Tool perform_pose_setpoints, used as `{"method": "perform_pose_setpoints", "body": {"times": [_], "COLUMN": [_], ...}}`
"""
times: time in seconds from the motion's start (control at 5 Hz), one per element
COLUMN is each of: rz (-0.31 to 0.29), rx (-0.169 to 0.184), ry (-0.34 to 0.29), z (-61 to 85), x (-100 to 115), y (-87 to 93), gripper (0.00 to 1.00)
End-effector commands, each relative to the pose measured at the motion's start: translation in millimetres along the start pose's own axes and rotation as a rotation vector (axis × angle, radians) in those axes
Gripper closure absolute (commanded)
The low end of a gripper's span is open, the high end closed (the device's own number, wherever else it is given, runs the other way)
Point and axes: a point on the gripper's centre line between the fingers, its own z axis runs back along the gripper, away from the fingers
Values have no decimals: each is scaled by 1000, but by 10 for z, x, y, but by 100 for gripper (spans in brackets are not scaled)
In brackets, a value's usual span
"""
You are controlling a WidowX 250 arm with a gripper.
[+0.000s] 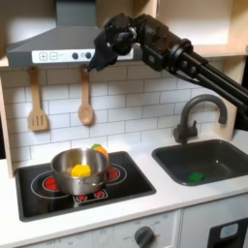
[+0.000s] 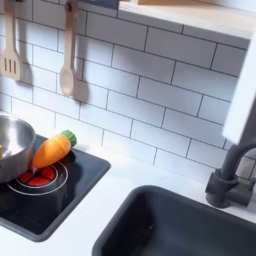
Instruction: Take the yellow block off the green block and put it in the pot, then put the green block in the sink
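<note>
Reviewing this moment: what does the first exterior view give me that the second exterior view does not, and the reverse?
First exterior view: the hand up by the range hood, the yellow block inside the pot, and the green block in the sink.
Second exterior view: the orange-and-green toy piece at full length, lying on the stove beside the pot.
Both exterior views: pot, sink, faucet, wooden spoon, tiled wall.

You've got a shiny metal pot (image 1: 77, 170), matt dark grey sink (image 1: 215, 155), glossy white tiles (image 2: 150, 90), wooden spoon (image 1: 85, 101), smooth plastic-looking yellow block (image 1: 81, 170).
</note>
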Motion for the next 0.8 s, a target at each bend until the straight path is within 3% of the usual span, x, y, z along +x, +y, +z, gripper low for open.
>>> {"method": "perform_pose_setpoints", "body": {"times": [0.0, 0.6], "rz": [20, 42], "rx": [-5, -15], "ry": [-1, 9], "z": [-53, -202], "x": [49, 112], "y": [2, -13], "gripper": [100, 100]}}
